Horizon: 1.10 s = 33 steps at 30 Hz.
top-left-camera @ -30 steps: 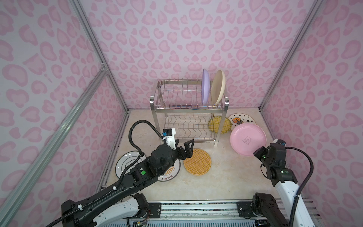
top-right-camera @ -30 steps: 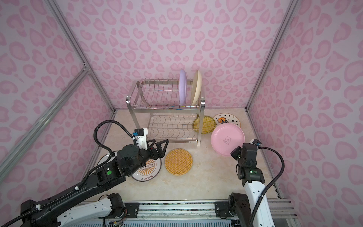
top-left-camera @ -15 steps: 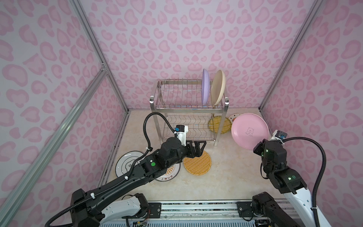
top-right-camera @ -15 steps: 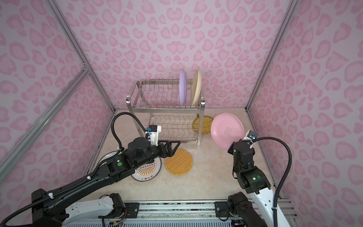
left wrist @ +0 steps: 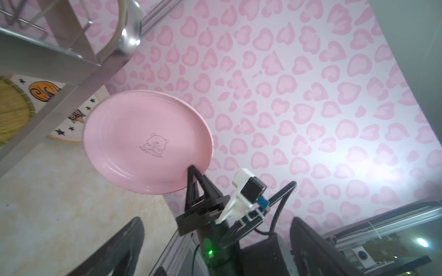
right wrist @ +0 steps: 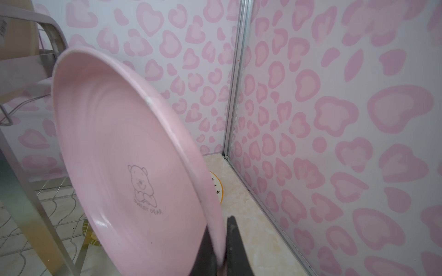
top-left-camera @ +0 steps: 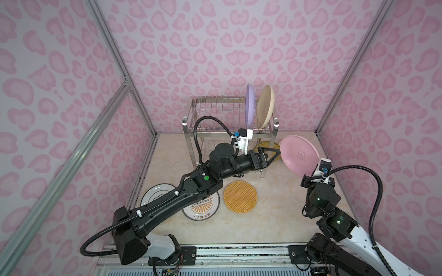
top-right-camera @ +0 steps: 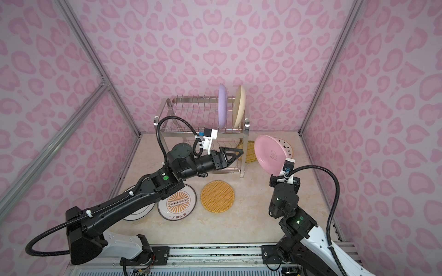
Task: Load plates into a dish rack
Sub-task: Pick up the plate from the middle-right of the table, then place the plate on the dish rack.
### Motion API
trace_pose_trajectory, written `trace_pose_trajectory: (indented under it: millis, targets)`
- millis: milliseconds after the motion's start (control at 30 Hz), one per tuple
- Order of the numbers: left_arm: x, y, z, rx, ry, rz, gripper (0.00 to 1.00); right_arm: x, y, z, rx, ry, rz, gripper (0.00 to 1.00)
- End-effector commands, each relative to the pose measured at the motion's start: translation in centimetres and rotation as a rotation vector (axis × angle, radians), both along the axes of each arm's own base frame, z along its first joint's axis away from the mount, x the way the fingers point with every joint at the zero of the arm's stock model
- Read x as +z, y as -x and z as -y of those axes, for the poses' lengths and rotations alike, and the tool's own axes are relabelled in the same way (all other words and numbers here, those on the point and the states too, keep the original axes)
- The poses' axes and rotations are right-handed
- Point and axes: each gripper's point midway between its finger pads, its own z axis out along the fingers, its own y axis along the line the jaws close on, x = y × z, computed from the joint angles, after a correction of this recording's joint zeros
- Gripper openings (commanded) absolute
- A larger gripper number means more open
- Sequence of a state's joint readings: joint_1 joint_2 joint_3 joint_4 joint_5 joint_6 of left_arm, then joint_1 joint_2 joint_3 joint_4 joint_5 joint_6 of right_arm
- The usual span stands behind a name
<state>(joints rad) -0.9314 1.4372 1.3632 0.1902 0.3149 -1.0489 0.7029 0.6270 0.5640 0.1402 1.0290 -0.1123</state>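
We see only a sliver of the star plate (top-right-camera: 286, 149) behind the bear-printed pink plate (top-left-camera: 299, 155), tilted in air over the worktop's (top-left-camera: 275, 215) far right corner; our right gripper (right wrist: 218, 240) pinches its rim, left gripper (top-left-camera: 275, 155) gapes empty.

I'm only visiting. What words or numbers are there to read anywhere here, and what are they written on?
"SWEET BEAR": under the bear drawing on the pink plate.
"...304": on a tag on the rack, low on its front; the first character is unclear.
Sunburst plate: characters near its rim, too small to read.
Cream plate: a sticker, too blurred to read.
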Motion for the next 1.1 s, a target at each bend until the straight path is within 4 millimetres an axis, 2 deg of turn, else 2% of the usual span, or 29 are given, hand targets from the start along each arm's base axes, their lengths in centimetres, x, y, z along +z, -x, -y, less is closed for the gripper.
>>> trace_pose_trajectory:
  millis: [0, 100, 200, 400, 567, 667, 767, 867, 967, 1067]
  targets:
    - [2.4, 0.3, 2.0, -0.092, 0.058, -0.041, 0.94, 3.7, 0.7, 0.6, -0.065, 0.027, 0.132, 0.0]
    - [1.9, -0.6, 4.3, -0.139, 0.061, -0.097, 0.9, 3.7, 0.6, 0.1, -0.041, 0.101, 0.14, 0.0]
    - [0.5, -1.4, 6.0, -0.152, 0.021, -0.155, 0.89, 3.7, 1.2, 0.1, -0.019, 0.157, 0.185, 0.0]
    - [0.0, -2.7, 8.1, -0.162, -0.01, -0.161, 0.87, 3.1, 1.1, -1.4, 0.069, 0.246, 0.181, 0.0]
    - [-1.0, -4.0, 9.6, -0.148, -0.012, -0.22, 0.8, 3.2, 1.2, -2.3, 0.088, 0.291, 0.172, 0.0]
    - [-1.0, -4.3, 10.5, -0.154, -0.001, -0.247, 0.72, 3.0, 1.3, -2.6, 0.091, 0.302, 0.169, 0.0]
    - [-1.3, -4.3, 11.1, -0.154, 0.006, -0.276, 0.57, 2.9, 1.2, -2.7, 0.085, 0.316, 0.158, 0.0]
    - [-1.7, -3.9, 11.4, -0.152, 0.001, -0.297, 0.48, 2.8, 1.2, -2.6, 0.072, 0.327, 0.149, 0.0]
    - [-2.0, -3.3, 11.7, -0.156, -0.002, -0.307, 0.45, 2.8, 1.2, -2.5, 0.069, 0.324, 0.148, 0.0]
    - [-2.2, -3.1, 11.9, -0.156, -0.003, -0.319, 0.38, 2.7, 1.2, -2.5, 0.069, 0.329, 0.143, 0.0]
